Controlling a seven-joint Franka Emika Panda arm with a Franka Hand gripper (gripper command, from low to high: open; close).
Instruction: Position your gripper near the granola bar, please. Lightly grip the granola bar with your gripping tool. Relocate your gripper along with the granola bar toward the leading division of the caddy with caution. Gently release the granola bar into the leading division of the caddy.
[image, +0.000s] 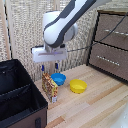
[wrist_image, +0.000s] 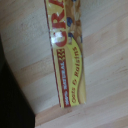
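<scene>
The granola bar stands on the tabletop, apparently on its long narrow side, just beside the caddy and near the blue bowl. In the wrist view the bar shows as a long flat packet with yellow and red print, seen from above against pale wood.

It looks light, probably a thin cardboard box with firm but breakable bars inside. The cardboard is likely smooth and can dent, so a gentle squeeze across the narrow thickness should hold it without crushing the contents. The best hold is probably at the upper part of the packet, across its two broad faces, where the fingers can close on a flat surface. Because it stands on a long narrow side, a sideways nudge could tip it over before the fingers close.

The gripper hangs directly above the bar, its two dark-blue fingers pointing down and spread apart, with nothing between them. The fingertips sit well above the packet's top edge, not touching it.

The caddy is a large black box with dividers, at the exterior view's left. A yellow bowl sits further toward the exterior view's right, and a brown cabinet stands behind.
</scene>
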